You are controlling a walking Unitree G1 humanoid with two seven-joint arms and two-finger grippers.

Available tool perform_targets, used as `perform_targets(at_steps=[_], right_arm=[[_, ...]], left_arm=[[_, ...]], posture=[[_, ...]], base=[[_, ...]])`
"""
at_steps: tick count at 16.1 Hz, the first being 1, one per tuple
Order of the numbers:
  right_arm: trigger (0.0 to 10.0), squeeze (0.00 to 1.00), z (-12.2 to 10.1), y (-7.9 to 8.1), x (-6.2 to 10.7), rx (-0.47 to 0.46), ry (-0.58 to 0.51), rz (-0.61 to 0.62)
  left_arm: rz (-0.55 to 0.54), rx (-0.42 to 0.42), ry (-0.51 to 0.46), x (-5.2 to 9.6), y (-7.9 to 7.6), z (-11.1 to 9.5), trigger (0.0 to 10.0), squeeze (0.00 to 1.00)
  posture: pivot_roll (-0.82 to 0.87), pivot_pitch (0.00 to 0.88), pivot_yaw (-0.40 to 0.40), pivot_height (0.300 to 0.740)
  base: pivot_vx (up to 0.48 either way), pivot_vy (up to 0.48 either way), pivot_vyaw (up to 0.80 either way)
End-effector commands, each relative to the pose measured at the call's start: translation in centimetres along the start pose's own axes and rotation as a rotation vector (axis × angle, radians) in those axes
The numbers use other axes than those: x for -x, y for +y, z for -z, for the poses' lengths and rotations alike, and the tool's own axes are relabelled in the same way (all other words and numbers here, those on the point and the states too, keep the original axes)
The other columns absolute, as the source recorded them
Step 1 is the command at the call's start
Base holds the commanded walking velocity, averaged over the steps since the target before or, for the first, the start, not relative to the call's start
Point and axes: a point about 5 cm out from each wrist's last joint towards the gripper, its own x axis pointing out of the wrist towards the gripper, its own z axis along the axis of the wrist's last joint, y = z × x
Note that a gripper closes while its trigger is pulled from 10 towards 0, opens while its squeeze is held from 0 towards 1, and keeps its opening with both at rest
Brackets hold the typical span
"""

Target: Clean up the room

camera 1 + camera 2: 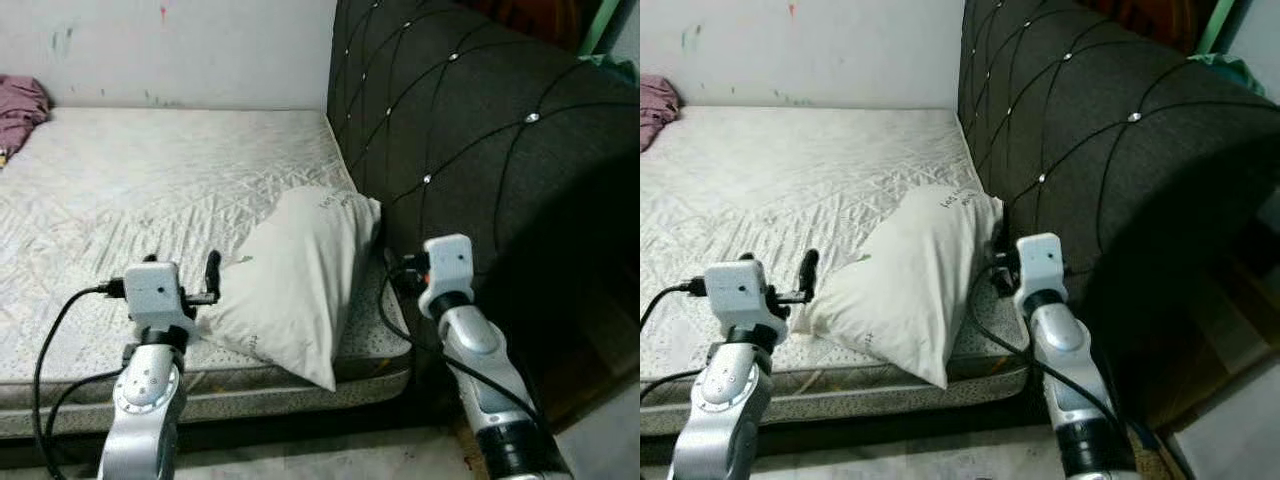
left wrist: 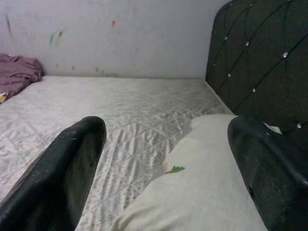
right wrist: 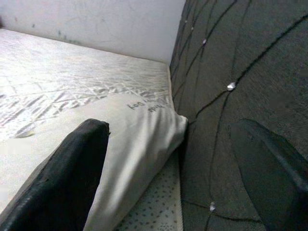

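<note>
- The left gripper (image 2: 163,178) reaches forward from its raised silver arm at the near edge of the mattress (image 1: 150,190), fingers spread wide, the pillow (image 1: 290,280) to their right.
- The right gripper (image 3: 168,168) is held up on a bent arm at the pillow's right side, between the pillow and the headboard (image 1: 480,130); its fingers are also spread apart — one over the pillow, the other against the headboard's dark fabric.
- The pillow lies on the near-right part of the mattress, its long axis running from the near edge toward the headboard, its far corner touching the headboard.
- It is off-white, soft and creased, with small dark print near its far end and a tiny green speck on top.
- Beyond the pillow stretches the quilted, pale mattress — bare of sheets.
- At the mattress's far-left corner, well apart from the pillow, lies a crumpled purple cloth (image 1: 20,105) against the marked white wall (image 1: 200,50).
</note>
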Motion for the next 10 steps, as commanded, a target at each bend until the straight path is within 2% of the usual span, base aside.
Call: perform_targets(at_steps=[1, 5, 9, 10], right_arm=[[10.0, 0.00, -0.27, 0.22, 0.17, 0.008, -0.015, -0.012], [10.0, 0.00, -0.07, 0.13, 0.23, -0.022, -0.015, -0.014], [10.0, 0.00, -0.11, 0.33, 0.28, -0.016, -0.028, -0.033], [10.0, 0.00, -0.18, 0.38, 0.31, -0.010, -0.033, -0.039]], left_arm=[[-0.002, -0.019, -0.013, 0.09, 0.30, -0.36, 10.0, 0.00], [0.010, -0.023, -0.017, 0.26, -0.19, -0.37, 10.0, 0.00], [0.022, -0.013, -0.026, 0.26, -0.46, -0.44, 10.0, 0.00], [0.031, -0.011, -0.027, 0.28, -0.57, -0.45, 10.0, 0.00]], posture=[[-0.01, 0.000, -0.036, 0.740], [-0.01, 0.000, -0.044, 0.740], [-0.02, 0.000, -0.047, 0.740], [-0.02, 0.000, -0.047, 0.740]], base=[[0.000, 0.000, 0.00], [0.000, 0.000, 0.00], [0.000, 0.000, 0.00], [0.000, 0.000, 0.42]])
